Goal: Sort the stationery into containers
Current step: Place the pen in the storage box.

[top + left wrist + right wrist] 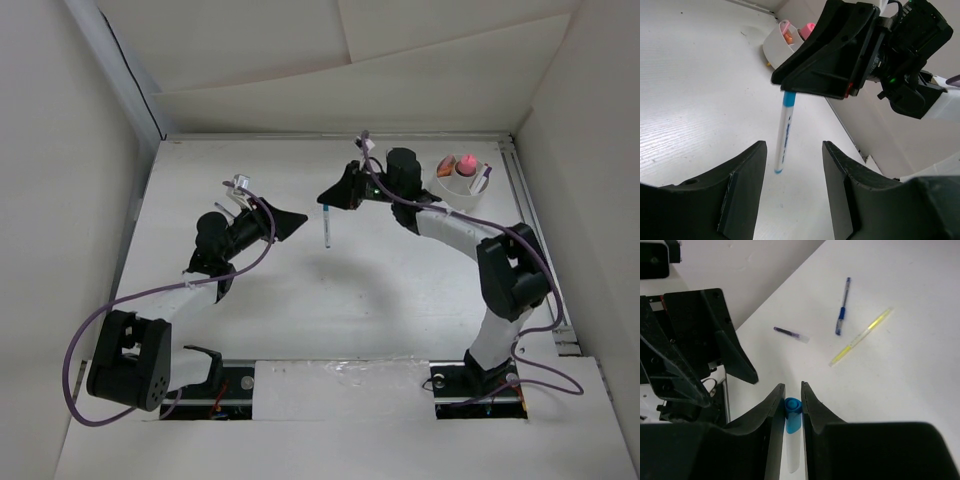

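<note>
One blue-capped pen (784,135) is clamped upright in the right gripper (792,386), its top hidden. The left gripper (793,146) is spread open nearby. The cup (774,47) is partly masked, at the far right of the white, white-walled table (690,100).

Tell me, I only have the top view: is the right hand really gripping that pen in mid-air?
Observer: Yes. The right wrist view shows the right hand shut on the pen at its blue cap.
Operator: And the other one?
Observer: The left hand is open, its fingertips just short of the pen, not touching.
Operator: Anything lying loose?
Observer: A blue pen, a yellow pen and a short dark-purple stick lie on the table.
</note>
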`<act>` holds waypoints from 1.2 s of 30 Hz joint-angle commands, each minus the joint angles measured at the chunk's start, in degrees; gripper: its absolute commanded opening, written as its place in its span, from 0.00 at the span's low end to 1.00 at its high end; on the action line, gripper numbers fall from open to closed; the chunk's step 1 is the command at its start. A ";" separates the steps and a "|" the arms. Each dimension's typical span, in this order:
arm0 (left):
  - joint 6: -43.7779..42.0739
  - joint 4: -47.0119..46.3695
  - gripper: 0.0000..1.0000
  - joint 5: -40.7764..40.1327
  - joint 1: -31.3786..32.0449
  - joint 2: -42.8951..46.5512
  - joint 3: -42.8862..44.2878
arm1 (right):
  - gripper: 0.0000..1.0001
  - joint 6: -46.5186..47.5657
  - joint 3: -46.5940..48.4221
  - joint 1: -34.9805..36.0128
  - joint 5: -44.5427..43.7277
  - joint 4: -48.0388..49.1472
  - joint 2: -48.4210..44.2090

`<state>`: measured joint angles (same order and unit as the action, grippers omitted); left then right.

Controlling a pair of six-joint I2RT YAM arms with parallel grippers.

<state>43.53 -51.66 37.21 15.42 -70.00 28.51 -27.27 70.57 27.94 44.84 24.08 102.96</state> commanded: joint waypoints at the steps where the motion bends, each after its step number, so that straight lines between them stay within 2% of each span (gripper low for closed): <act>1: -0.73 -2.66 0.44 0.49 0.14 2.06 0.49 | 0.08 0.28 -1.83 -5.17 -0.19 2.82 -6.35; 5: -1.96 -0.73 0.41 -0.64 0.66 2.06 -0.04 | 0.08 0.90 -5.17 -14.83 -0.19 2.30 -12.23; 6: -2.83 -0.20 0.41 -1.52 1.19 2.06 -0.04 | 0.08 1.68 -5.70 -19.37 -0.97 1.25 -13.47; 8: -5.37 2.86 0.40 -3.45 4.08 2.06 0.66 | 0.08 4.92 -6.32 -23.88 -4.39 -2.43 -17.33; 12: -10.20 7.71 0.39 -10.39 11.37 0.92 2.60 | 0.08 8.72 -6.32 -33.38 -19.14 -12.63 -22.27; 14: -10.74 7.71 0.39 -11.02 13.05 0.22 4.09 | 0.06 8.72 -6.84 -37.34 -27.32 -13.26 -22.89; 18: -10.74 7.71 0.37 -8.57 13.58 -1.90 4.71 | 0.06 8.72 -7.37 -40.50 -43.83 -13.26 -23.68; 19: -10.74 7.71 0.37 -8.56 13.58 -2.42 4.71 | 0.06 8.72 -6.76 -40.51 -43.87 -13.26 -23.07; 20: -10.14 7.71 0.37 -8.56 13.58 -2.42 4.71 | 0.06 8.72 -6.76 -41.21 -48.40 -13.26 -22.54; 23: -9.51 7.71 0.37 -8.03 13.58 -2.43 4.71 | 0.06 8.72 -3.86 -41.22 -54.57 -13.26 -19.12; 29: -8.99 7.71 0.37 -5.92 13.58 -5.06 5.24 | 0.06 9.95 2.03 -41.22 -59.08 -13.26 -10.51; 36: -8.99 7.71 0.37 -5.92 13.58 -3.92 5.24 | 0.06 11.18 6.51 -39.82 -61.88 -11.51 -4.70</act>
<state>34.79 -42.06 29.95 29.12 -75.46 31.29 -17.50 73.12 -12.84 -13.54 9.82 97.82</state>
